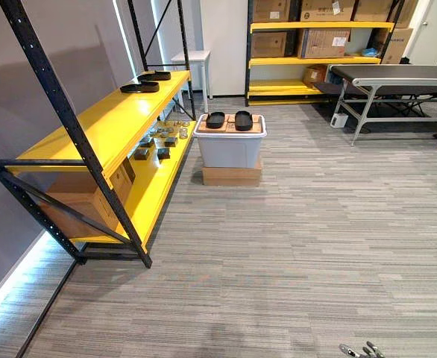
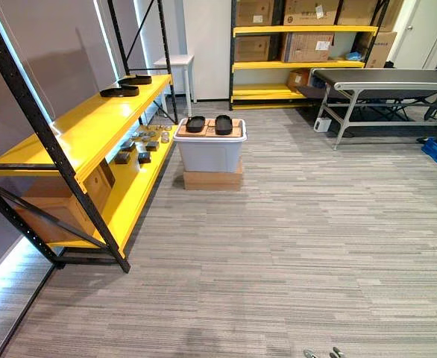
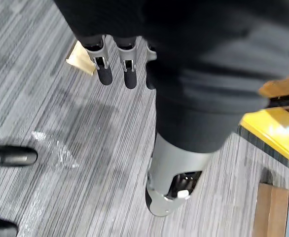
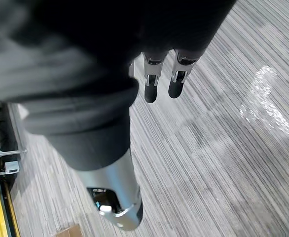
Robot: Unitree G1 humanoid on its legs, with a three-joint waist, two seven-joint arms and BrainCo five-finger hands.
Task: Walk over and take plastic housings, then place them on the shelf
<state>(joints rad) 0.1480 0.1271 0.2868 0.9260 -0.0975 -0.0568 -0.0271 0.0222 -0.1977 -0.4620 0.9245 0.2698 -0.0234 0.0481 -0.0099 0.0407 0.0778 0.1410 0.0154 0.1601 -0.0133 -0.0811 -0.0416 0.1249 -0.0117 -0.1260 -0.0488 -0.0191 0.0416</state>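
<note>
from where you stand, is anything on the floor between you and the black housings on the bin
Nothing visible. Bare carpet runs up to the grey bin, where two plastic housings lie on top. The yellow shelf stands just left of it, with nothing between them.

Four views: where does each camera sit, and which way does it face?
Left eye view: on the head, facing down-forward at a yellow metal shelf and black oval plastic housings.
Right eye view: beside it, same scene.
Left wrist view: down along the open left hand to grey striped carpet.
Right wrist view: along the open right hand, same carpet.
</note>
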